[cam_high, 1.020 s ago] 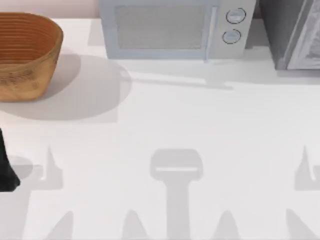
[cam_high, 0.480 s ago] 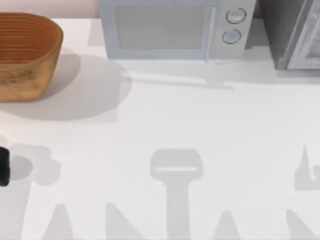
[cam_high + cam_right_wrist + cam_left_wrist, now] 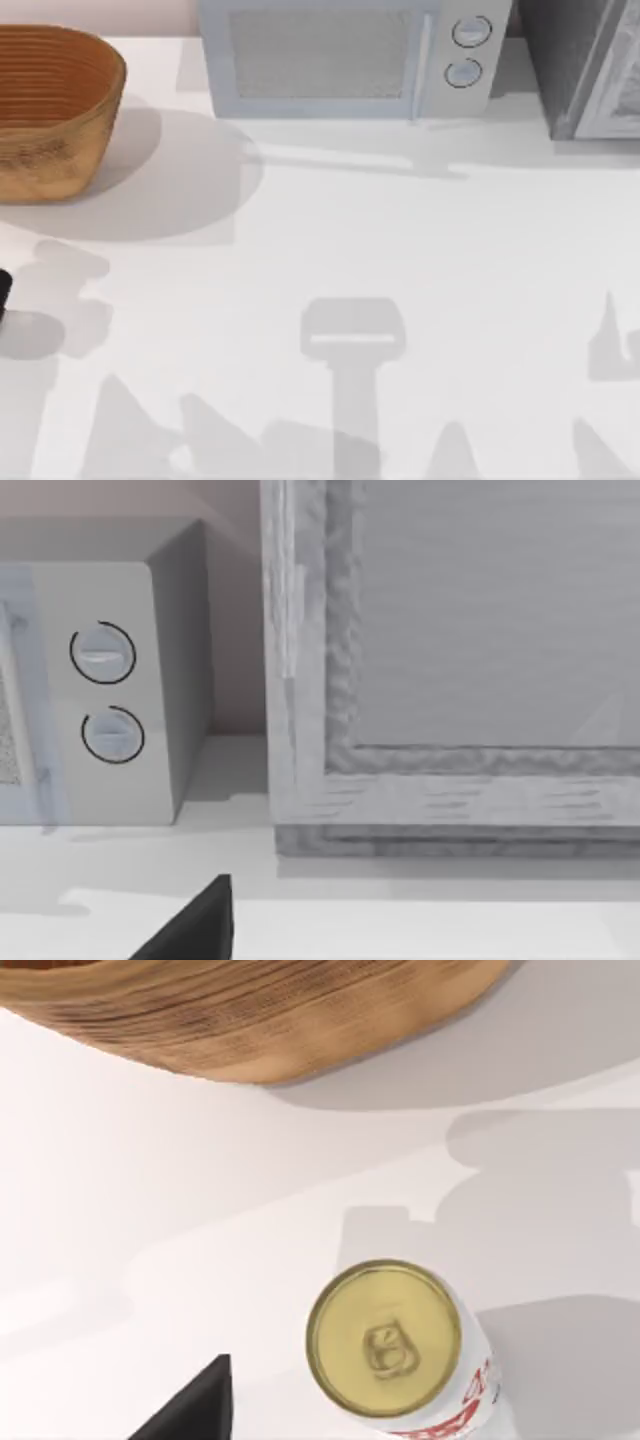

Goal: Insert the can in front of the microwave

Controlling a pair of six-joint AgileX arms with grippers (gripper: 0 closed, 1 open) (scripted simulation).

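Note:
The can (image 3: 383, 1338) stands upright on the white table, its dull gold top facing the left wrist camera and a strip of red-and-white label (image 3: 462, 1408) showing at its side. A black part of my left gripper (image 3: 195, 1412) shows beside the can and apart from it. In the top view a black bit of my left arm (image 3: 3, 295) sits at the table's left edge. The pale grey-blue microwave (image 3: 340, 60) stands at the back centre, with two round knobs (image 3: 466, 52) and a mesh door. My right gripper (image 3: 192, 930) is a dark tip facing the microwave's knob side (image 3: 105, 690).
A woven brown basket (image 3: 55, 110) stands at the back left, close behind the can (image 3: 250, 1020). A darker grey appliance (image 3: 590, 70) fills the back right corner (image 3: 450, 660). White tabletop (image 3: 350, 230) stretches in front of the microwave.
The black part of my left arm at the left edge has moved toward the back and shrunk. The shadows at the table's left and front have shifted with it.

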